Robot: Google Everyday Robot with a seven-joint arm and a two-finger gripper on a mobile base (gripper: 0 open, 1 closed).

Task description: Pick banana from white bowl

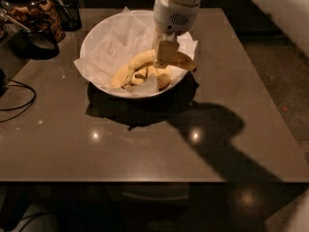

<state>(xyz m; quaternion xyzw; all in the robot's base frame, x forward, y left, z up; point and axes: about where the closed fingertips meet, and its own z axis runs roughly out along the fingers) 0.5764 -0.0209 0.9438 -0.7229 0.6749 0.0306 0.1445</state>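
The white bowl, lined with crumpled white paper, stands at the back middle of the brown table. My gripper comes down from above over the bowl's right half. Its fingers are closed across the middle of the long curved yellow banana, whose browner end points right over the rim. The banana sits at about rim height, above shorter, paler bananas lying in the paper.
A glass jar of brown snacks and a dark cup stand at the back left. A black scoop and a black cable lie at the left. The table's front edge is near; floor shows at the right.
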